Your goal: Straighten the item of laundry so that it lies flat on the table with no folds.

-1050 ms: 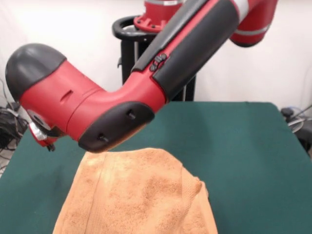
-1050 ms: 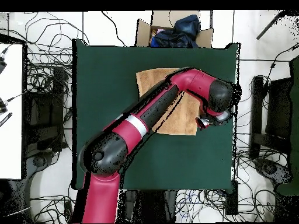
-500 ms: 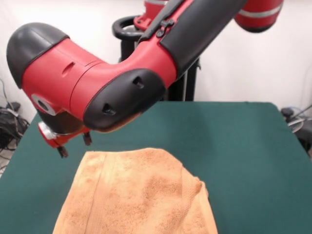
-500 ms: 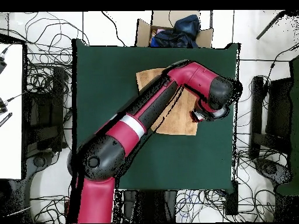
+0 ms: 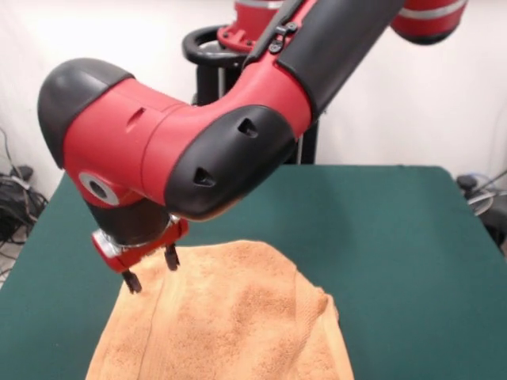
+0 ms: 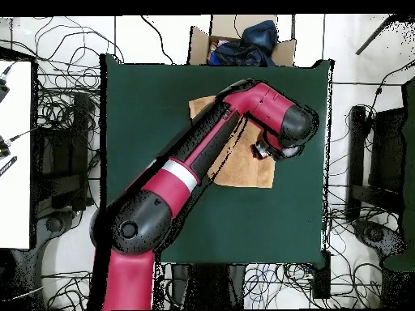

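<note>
The item of laundry (image 5: 238,317) is a peach-orange terry towel on the near part of the green table (image 5: 396,237). A raised fold runs along its right side, and its near end is cut off by the picture's bottom edge. My gripper (image 5: 150,269) hangs open just above the towel's far left corner, one fingertip (image 5: 132,282) over the left edge and the other over the cloth. Nothing is between them. In the overhead view the arm covers much of the towel (image 6: 241,168), and the gripper (image 6: 263,151) sits over its right part.
A cardboard box (image 6: 198,40) holding dark blue cloth stands just beyond the table's edge in the overhead view. Cables lie on the floor around the table (image 6: 146,113). My big red elbow (image 5: 174,150) looms over the table's left half.
The gripper has moved from beside the towel's edge to over its corner. The towel itself has not moved.
</note>
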Controlling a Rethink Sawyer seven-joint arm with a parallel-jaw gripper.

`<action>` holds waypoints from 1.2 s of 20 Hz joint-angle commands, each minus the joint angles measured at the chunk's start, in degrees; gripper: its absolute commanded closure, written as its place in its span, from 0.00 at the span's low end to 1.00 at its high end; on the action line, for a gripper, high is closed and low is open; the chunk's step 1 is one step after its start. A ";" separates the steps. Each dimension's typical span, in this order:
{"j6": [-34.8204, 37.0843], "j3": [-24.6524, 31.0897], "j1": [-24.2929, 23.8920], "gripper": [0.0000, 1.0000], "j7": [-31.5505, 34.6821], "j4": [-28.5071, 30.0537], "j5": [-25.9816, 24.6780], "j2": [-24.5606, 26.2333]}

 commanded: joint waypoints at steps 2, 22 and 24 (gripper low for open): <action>11.89 5.16 2.08 0.00 -5.84 -5.99 3.77 1.50; 13.35 6.07 2.70 0.00 -1.90 -6.82 2.15 3.73; 13.35 5.87 2.42 0.00 -1.13 -7.49 1.96 4.44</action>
